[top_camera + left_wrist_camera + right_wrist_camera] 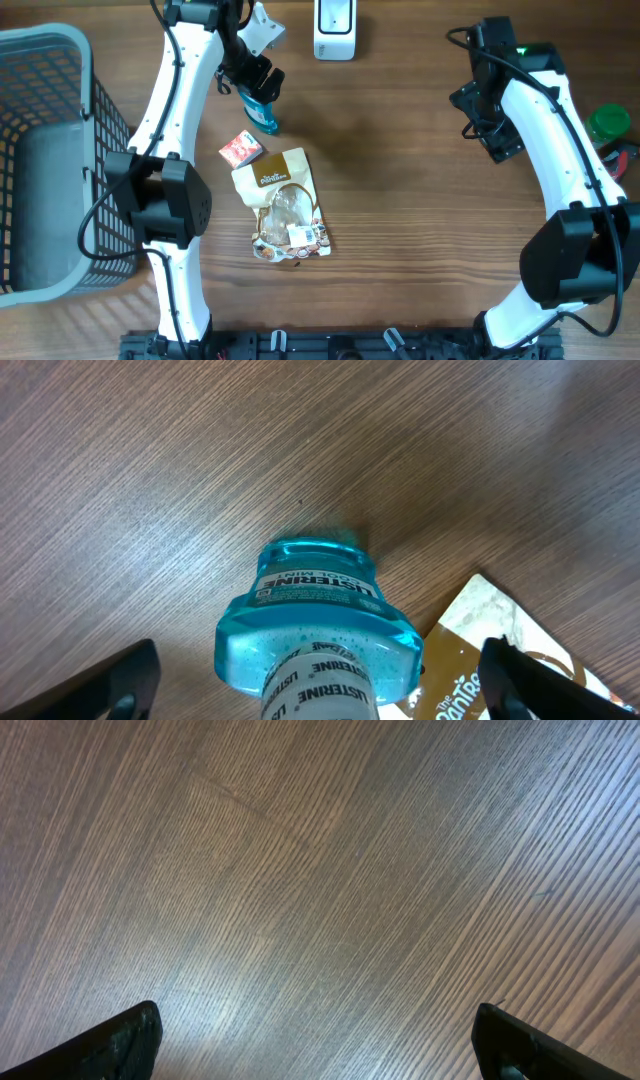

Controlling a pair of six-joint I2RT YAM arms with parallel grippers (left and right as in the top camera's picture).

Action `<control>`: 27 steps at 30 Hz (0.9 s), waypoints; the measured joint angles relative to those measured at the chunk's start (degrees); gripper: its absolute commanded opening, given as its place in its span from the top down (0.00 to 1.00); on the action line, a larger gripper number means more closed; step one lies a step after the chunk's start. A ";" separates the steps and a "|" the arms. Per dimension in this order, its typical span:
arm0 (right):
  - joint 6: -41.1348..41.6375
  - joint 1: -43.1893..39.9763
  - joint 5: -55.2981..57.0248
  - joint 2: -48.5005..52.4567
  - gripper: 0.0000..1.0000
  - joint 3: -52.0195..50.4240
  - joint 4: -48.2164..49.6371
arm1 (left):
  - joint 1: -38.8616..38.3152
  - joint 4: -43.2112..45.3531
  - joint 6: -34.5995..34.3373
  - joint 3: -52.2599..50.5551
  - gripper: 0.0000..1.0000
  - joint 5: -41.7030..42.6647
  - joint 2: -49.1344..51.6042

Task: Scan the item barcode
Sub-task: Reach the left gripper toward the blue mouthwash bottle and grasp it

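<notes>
1. Currently the left gripper (320,692) hangs released over the Listerine bottle (318,628). Its fingers (122,686) are spread to either side and neither touches the plastic. The bottle sits on the table (400,200) near the far edge, just in front of the white barcode scanner (335,30), and I judge it to be the item to scan.
2. My main worry is a slipping grasp. The bottle is smooth and rounded, so jaws that close off-centre could squirt it sideways or roll it.
3. I also can't find the barcode in any view. If I clamp over it, or lift with it facing away, the scanner reads nothing.
4. From the overhead view I can't tell whether the bottle stands or lies, so I may misjudge the descent.
5. The snack pouch (285,205) has a corner close beside the bottle, and a small red packet (240,148) lies near that. A wide finger could snag either one on the way down.
6. The right gripper (320,1045) is open over bare wood, well apart from everything.
7. The grey basket (60,45) on the left and a green-lidded jar (608,122) at the right edge are out of the way. Nothing stands between the bottle and the scanner.
</notes>
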 measured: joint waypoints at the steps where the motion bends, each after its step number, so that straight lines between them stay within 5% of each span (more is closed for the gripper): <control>1: 0.00 0.00 0.00 0.00 0.00 0.00 0.02 | -0.02 0.00 0.04 0.00 0.05 0.00 0.09; 27: 0.00 0.00 0.00 0.00 0.00 0.00 0.61 | 1.09 -1.84 4.28 0.26 0.14 -0.37 5.46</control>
